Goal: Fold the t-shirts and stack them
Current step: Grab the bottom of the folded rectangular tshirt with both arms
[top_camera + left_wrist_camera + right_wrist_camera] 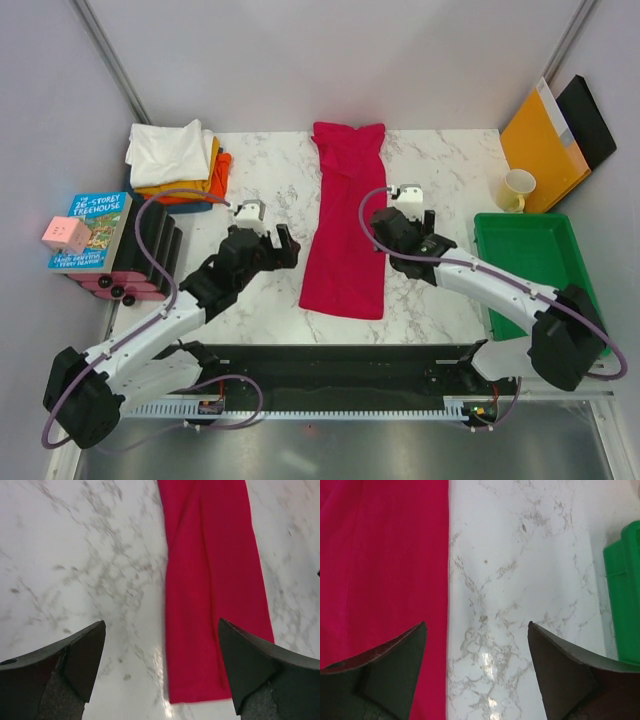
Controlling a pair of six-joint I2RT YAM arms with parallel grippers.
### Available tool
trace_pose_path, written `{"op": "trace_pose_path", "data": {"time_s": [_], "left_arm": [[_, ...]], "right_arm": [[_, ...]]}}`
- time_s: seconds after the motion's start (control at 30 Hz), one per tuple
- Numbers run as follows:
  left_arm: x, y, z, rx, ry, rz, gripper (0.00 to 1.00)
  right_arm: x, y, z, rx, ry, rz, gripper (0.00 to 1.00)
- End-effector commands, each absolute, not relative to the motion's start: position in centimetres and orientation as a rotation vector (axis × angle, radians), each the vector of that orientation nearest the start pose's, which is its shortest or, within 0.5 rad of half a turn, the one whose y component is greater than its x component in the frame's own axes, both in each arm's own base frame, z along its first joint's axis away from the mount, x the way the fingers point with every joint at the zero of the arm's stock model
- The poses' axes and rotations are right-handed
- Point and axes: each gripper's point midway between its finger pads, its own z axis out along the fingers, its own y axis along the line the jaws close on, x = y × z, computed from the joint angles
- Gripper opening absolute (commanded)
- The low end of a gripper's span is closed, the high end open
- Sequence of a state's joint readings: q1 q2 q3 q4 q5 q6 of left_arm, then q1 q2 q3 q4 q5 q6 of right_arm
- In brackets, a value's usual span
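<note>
A crimson red t-shirt [346,220] lies folded into a long narrow strip down the middle of the marble table; it also shows in the left wrist view [210,580] and the right wrist view [380,565]. A stack of folded t-shirts [180,160], white on top, then yellow-orange, orange and dark blue, sits at the back left. My left gripper [283,246] is open and empty, just left of the red strip. My right gripper [388,228] is open and empty, just right of the strip.
A green plastic tray [535,265] stands at the right, with a cream mug [517,190] and an orange-yellow envelope [542,145] behind it. Books [95,235] with a pink cube on top lie at the left edge.
</note>
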State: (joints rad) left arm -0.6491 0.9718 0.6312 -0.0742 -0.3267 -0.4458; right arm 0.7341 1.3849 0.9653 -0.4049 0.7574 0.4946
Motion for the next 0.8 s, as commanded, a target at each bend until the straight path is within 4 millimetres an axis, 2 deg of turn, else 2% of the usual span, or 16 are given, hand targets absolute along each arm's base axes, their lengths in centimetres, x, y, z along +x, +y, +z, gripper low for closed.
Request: {"op": "trace_pose_path", "data": {"time_s": [0.0, 0.03, 0.07, 0.13, 0.2, 0.27, 0.37, 0.4, 0.47, 0.5, 0.53, 0.6, 0.77], "left_arm": [[24.0, -21.2, 13.1, 0.005, 2.254, -0.693, 1.00], [23.6, -21.8, 12.5, 0.049, 2.283, -0.708, 1.00], [23.2, -22.2, 11.0, 0.082, 2.349, -0.697, 1.00], [22.7, -23.1, 9.5, 0.137, 2.423, -0.708, 1.00], [22.6, -23.5, 8.0, 0.160, 2.498, -0.661, 1.00], [22.7, -23.5, 7.3, 0.145, 2.520, -0.635, 1.00], [22.4, -23.5, 6.4, 0.125, 2.543, -0.638, 0.83], [22.3, -23.4, 6.3, 0.111, 2.547, -0.638, 0.67], [21.8, -23.1, 5.8, 0.087, 2.561, -0.638, 0.64], [21.7, -23.0, 5.9, 0.061, 2.560, -0.647, 0.52], [21.6, -23.0, 5.8, 0.048, 2.559, -0.656, 0.48], [21.1, -22.8, 5.2, 0.037, 2.573, -0.664, 0.42], [20.2, -22.6, 3.5, 0.029, 2.634, -0.649, 0.44]], "right_arm": [[29.1, 14.9, 13.7, 0.111, 2.188, -0.026, 0.86], [28.7, 15.2, 13.5, 0.100, 2.197, 0.013, 0.80], [28.1, 16.0, 13.2, 0.079, 2.218, 0.068, 0.77], [27.0, 16.0, 12.7, 0.069, 2.237, 0.100, 0.74], [25.8, 15.8, 11.8, 0.071, 2.265, 0.103, 0.73], [25.1, 15.7, 11.7, 0.093, 2.265, 0.133, 0.73], [24.3, 15.1, 11.1, 0.109, 2.280, 0.127, 0.74], [24.0, 15.0, 10.9, 0.115, 2.285, 0.122, 0.75], [23.7, 14.7, 10.8, 0.121, 2.287, 0.114, 0.75], [23.6, 14.7, 10.8, 0.130, 2.284, 0.114, 0.75], [23.6, 14.5, 10.8, 0.135, 2.281, 0.107, 0.75], [23.4, 14.5, 10.5, 0.138, 2.283, 0.107, 0.75], [23.3, 14.6, 10.2, 0.136, 2.290, 0.098, 0.76]]}}
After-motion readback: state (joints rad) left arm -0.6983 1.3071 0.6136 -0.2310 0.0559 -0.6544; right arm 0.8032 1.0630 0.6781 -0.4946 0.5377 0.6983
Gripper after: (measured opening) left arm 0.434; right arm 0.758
